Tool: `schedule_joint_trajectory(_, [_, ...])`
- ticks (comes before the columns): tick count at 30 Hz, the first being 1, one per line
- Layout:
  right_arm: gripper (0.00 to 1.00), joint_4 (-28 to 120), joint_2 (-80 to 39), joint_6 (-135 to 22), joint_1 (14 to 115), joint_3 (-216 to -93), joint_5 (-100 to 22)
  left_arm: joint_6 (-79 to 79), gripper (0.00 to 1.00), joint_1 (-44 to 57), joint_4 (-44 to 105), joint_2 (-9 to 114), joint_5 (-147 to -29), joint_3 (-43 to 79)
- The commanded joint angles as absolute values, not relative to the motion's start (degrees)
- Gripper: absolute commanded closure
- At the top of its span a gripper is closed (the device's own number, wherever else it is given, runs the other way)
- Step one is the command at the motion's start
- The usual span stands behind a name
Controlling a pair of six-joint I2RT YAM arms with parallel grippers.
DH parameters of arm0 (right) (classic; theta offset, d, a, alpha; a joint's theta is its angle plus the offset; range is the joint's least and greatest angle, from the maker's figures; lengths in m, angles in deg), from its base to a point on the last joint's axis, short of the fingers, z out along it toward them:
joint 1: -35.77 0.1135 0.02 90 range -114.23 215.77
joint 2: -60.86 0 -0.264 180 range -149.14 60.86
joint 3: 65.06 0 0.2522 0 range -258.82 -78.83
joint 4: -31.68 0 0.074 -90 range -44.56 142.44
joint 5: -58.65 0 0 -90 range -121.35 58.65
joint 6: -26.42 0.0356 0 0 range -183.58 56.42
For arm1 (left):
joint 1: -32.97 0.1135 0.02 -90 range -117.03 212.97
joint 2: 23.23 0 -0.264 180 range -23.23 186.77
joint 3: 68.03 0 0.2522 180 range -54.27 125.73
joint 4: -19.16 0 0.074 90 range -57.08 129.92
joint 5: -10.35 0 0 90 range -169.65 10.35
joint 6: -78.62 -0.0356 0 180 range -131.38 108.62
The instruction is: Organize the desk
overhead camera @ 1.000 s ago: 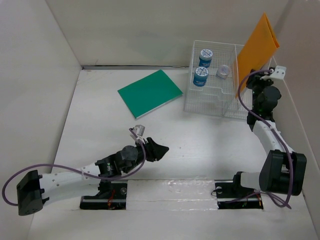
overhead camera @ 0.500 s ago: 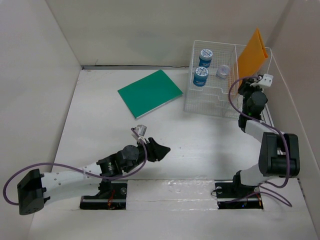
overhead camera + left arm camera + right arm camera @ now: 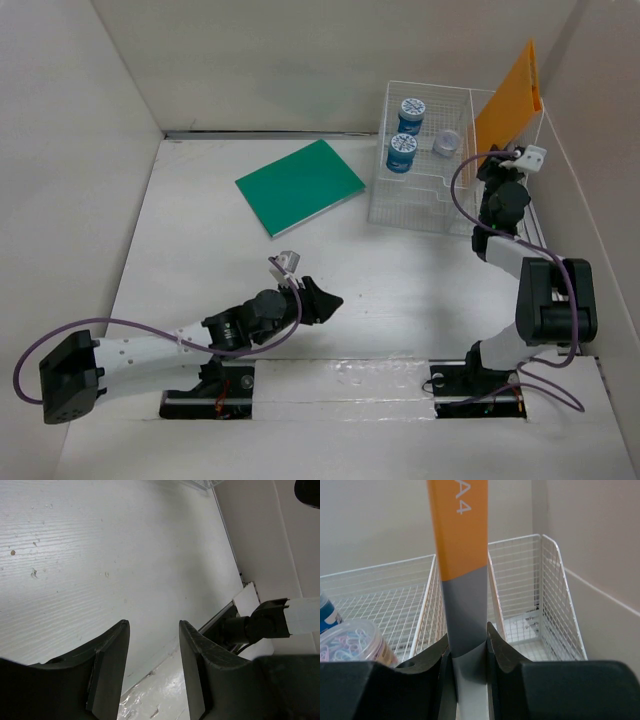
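Observation:
The desk [image 3: 210, 260] is a wide white tabletop. My right gripper [image 3: 497, 158] [image 3: 468, 635] is shut on an orange A4 notebook [image 3: 508, 100] [image 3: 460, 535] with a grey lower band. It holds the notebook upright on edge over the right compartment of the white wire-mesh organizer [image 3: 425, 205] [image 3: 560, 595]. My left gripper [image 3: 332, 300] [image 3: 152, 627] is open and empty, low over the desk's near middle [image 3: 125, 555]. A green notebook [image 3: 299, 185] lies flat on the desk at the back centre.
Two blue-labelled tubs [image 3: 406, 132] and a clear jar of coloured paper clips [image 3: 446, 142] [image 3: 347, 642] stand in the organizer's left compartment. Off-white wall panels enclose the desk on the left, back and right. The right arm's base [image 3: 480, 385] shows in the left wrist view [image 3: 260, 622].
My right gripper has lowered the orange notebook slightly over the organizer's right compartment. The left gripper has crept slightly right.

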State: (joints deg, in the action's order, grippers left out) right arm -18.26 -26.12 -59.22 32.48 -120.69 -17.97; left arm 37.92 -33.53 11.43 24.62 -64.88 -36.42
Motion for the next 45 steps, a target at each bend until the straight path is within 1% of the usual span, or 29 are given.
schedule_joint_trajectory(1, [1.0, -26.19, -27.9, -61.47, 33.22, -125.23, -17.99, 38.19, 0.6, -33.3, 7.79, 25.63, -64.79, -34.05])
schedule_joint_trajectory(4, [1.0, -27.84, -30.54, -60.94, 33.22, -123.31, -18.69, 37.93, 0.6, -33.3, 6.73, 26.51, -64.44, -33.88])
schedule_joint_trajectory(13, [1.0, -29.96, -33.36, -57.96, 34.28, -118.03, -17.99, 37.57, 0.6, -33.3, 5.68, 28.36, -64.97, -33.17])
schedule_joint_trajectory(27, [1.0, -25.92, -25.19, -57.16, 36.04, -112.31, -14.56, 37.49, 0.6, -33.3, 5.33, 24.76, -66.02, -34.93])
schedule_joint_trajectory(34, [1.0, -19.7, -26.06, -59.97, 36.04, -115.99, -14.66, 37.31, 0.6, -33.3, 4.89, 23.44, -66.37, -36.33])
schedule_joint_trajectory(40, [1.0, -19.86, -27.29, -64.62, 37.88, -120.74, -10.7, 37.22, 0.61, -33.3, 4.8, 22.12, -65.85, -37.3])
schedule_joint_trajectory(45, [1.0, -18.89, -30.28, -69.28, 37.36, -125.75, -10.61, 37.05, 0.61, -33.3, 5.24, 21.77, -65.32, -37.04])
